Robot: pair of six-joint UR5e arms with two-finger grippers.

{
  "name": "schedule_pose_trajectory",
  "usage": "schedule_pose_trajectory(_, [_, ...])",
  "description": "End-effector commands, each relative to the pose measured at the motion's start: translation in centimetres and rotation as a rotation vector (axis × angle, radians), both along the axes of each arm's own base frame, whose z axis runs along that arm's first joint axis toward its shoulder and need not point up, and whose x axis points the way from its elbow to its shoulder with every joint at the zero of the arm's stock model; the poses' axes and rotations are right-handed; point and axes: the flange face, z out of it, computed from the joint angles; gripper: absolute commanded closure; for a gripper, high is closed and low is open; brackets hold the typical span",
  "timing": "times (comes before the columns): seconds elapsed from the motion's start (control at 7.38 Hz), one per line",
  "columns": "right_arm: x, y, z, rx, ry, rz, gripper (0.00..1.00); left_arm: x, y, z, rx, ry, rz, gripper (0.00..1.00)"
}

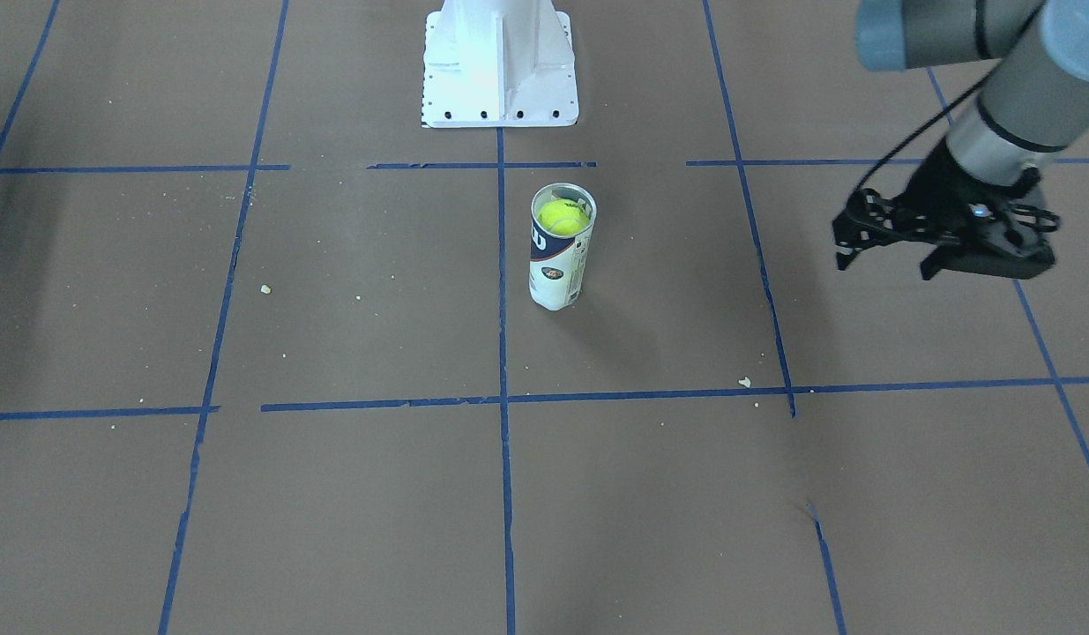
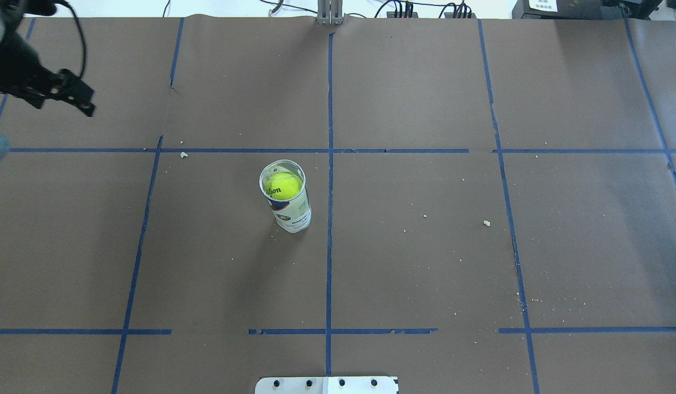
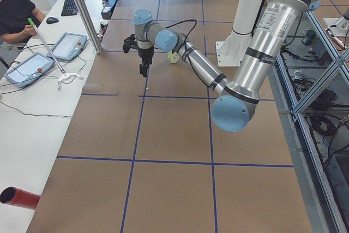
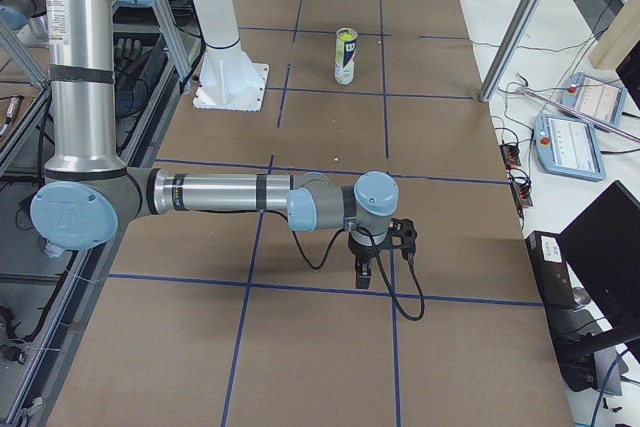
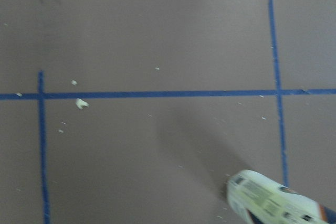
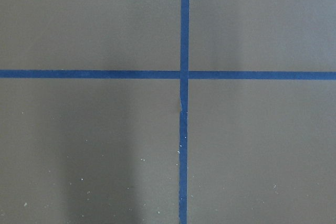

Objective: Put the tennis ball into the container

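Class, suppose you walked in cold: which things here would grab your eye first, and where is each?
The bright yellow-green tennis ball stands out, sitting in the open top of the upright container near the table's middle. Off to one side the left gripper hangs open and empty above the table, well apart from it. A white pedestal base stands behind the container, toward the robot.

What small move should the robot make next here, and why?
Probably nothing more than drawing the left arm back towards its base. The ball already sits inside the upright tube, just below its open rim. The left gripper hangs open and empty, well to the side of the tube, so the job looks finished.
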Motion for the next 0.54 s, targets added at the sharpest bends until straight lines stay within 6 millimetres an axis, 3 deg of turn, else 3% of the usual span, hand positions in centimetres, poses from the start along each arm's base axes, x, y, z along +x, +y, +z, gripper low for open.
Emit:
schedule_pose_trajectory(0.0, [0.0, 0.0, 0.0, 0.000, 0.000, 0.000, 0.00, -11.6, -0.1, 16.1, 0.034, -0.040, 0.036, 0.00])
schedule_pose_trajectory(0.14, [0.0, 0.0, 0.0, 0.000, 0.000, 0.000, 0.00, -15.1, 2.1, 22.7, 0.042, -0.053, 0.034, 0.00])
schedule_pose_trajectory(0.27, [0.0, 0.0, 0.0, 0.000, 0.000, 0.000, 0.00, -16.3, 5.6, 28.2, 0.039, -0.059, 0.037, 0.00])
schedule_pose_trajectory(0.41, [0.0, 0.0, 0.0, 0.000, 0.000, 0.000, 0.00, -16.6, 8.0, 30.4, 0.024, -0.062, 0.029, 0.00])
